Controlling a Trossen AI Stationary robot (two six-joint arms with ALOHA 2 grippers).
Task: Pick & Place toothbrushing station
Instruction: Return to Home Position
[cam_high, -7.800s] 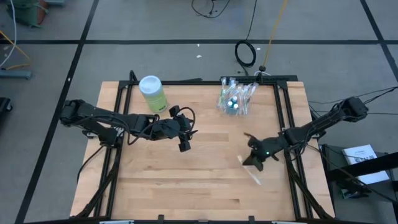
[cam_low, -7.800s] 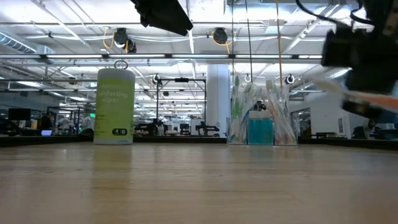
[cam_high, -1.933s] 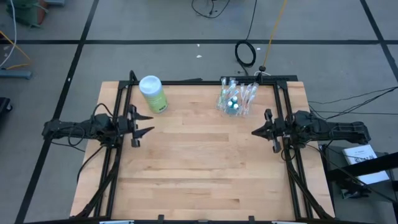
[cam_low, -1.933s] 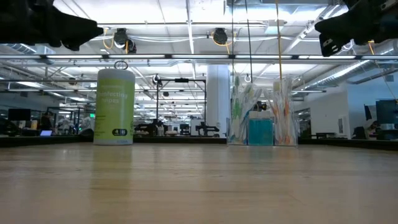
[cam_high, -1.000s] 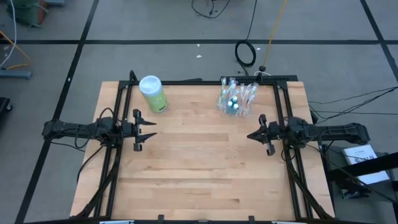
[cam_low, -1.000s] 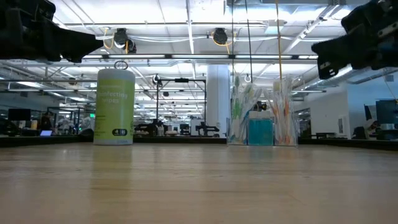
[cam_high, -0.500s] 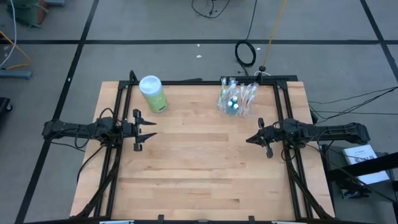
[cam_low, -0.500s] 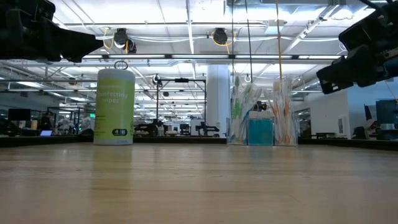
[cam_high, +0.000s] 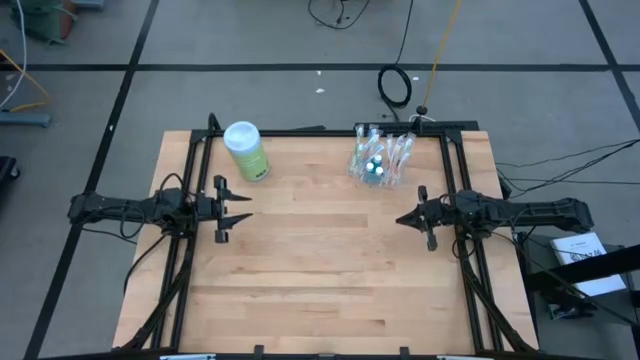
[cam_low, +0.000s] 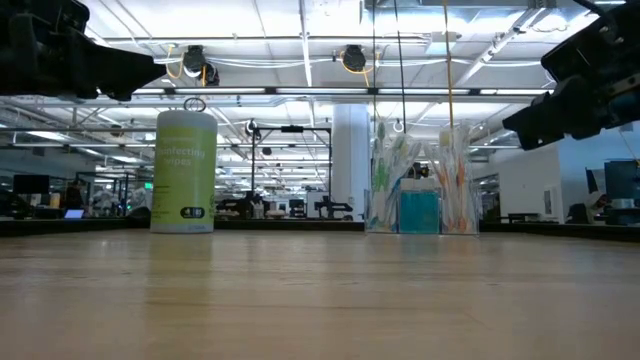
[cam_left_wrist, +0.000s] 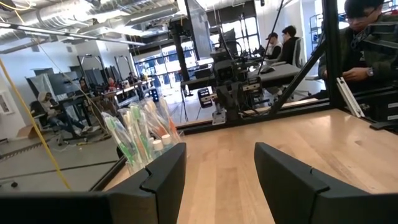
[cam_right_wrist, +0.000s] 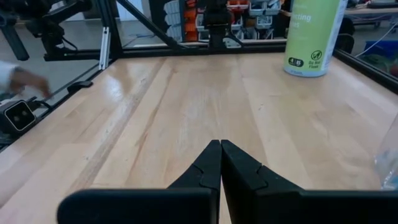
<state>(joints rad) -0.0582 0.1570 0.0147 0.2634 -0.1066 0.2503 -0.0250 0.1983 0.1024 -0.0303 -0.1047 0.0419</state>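
Note:
A small clear cup (cam_high: 378, 160) packed with toothbrushes and small blue tubes stands upright on its base at the table's far edge, right of the middle. It also shows in the low view (cam_low: 420, 190) and the left wrist view (cam_left_wrist: 140, 140). My left gripper (cam_high: 238, 208) hangs open and empty over the table's left side (cam_left_wrist: 217, 180), well clear of the cup. My right gripper (cam_high: 400, 221) is shut and empty over the right side (cam_right_wrist: 221, 149), nearer than the cup.
A light-green canister with a white lid (cam_high: 246, 150) stands at the far left (cam_low: 186, 172) and shows in the right wrist view (cam_right_wrist: 311, 37). Black frame rails (cam_high: 190, 180) run along the table's sides. People sit beyond the table (cam_left_wrist: 367, 37). Bare wood (cam_high: 320, 260) lies between the arms.
My right gripper has risen a little over the table's right side and stays shut. The cup and the canister have kept still.

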